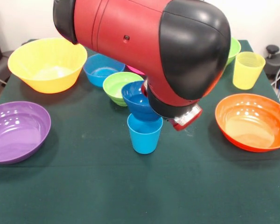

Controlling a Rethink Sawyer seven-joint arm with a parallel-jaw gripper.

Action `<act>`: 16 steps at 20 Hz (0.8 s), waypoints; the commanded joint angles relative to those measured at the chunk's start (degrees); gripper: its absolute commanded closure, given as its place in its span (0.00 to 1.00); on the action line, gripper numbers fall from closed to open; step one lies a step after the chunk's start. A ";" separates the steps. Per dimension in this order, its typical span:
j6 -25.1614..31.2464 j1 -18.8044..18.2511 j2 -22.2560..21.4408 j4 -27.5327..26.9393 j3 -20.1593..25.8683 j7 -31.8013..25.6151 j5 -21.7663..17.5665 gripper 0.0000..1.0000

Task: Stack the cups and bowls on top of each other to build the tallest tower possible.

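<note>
At table centre, dark blue bowl [136,101] is held by the gripper above blue cup [144,134]; fingers closed on it.

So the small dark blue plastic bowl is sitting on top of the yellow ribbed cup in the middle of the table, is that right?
Not quite. The small dark blue plastic bowl is held in the gripper above the light blue plastic cup in the middle of the table, as the front view shows. The translucent ribbed yellow cup stands alone near the far right corner, with nothing on it.
</note>
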 commanded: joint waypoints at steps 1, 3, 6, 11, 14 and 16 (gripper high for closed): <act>-6.18 0.76 -1.73 7.21 7.91 2.15 -5.41 1.00; -6.46 0.43 -1.62 6.85 8.21 2.05 -5.87 1.00; -6.88 -0.10 -1.16 5.69 8.61 2.41 -6.25 1.00; -7.44 -0.27 -0.85 5.06 9.13 3.05 -6.47 1.00; -7.60 -0.43 -0.58 4.48 9.27 3.50 -6.48 1.00; -8.00 -0.43 -0.37 4.38 9.50 3.71 -6.33 1.00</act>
